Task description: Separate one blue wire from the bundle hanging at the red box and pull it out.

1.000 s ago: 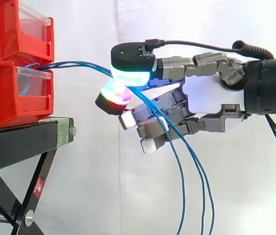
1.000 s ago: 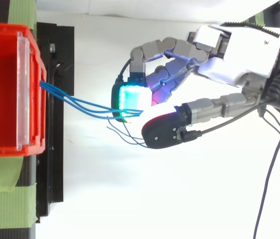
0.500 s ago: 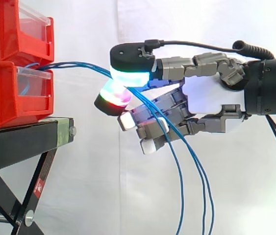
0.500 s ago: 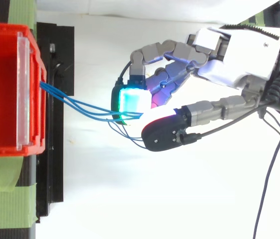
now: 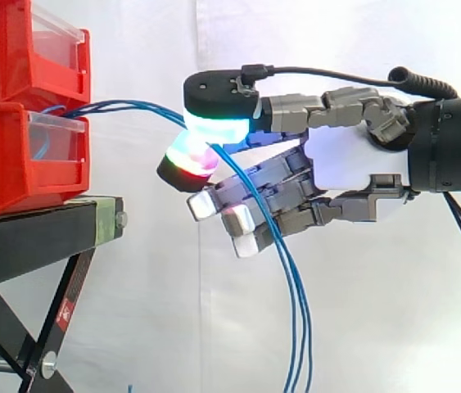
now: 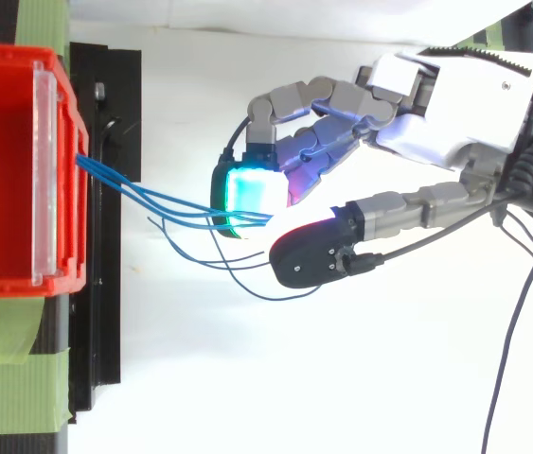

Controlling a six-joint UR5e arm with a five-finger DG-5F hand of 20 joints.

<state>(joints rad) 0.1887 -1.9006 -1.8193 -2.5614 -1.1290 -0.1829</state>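
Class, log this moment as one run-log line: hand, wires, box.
hand: shut on blue wires | wires: run from red box, loop down below hand | task: none pulled out yet

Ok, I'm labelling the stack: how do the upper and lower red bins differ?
The blue wires leave the lower red bin over its clear front; the upper red bin shows none. The lower red bin stands on the black stand; the upper red bin sits stacked on it. Both are red with a clear front panel.
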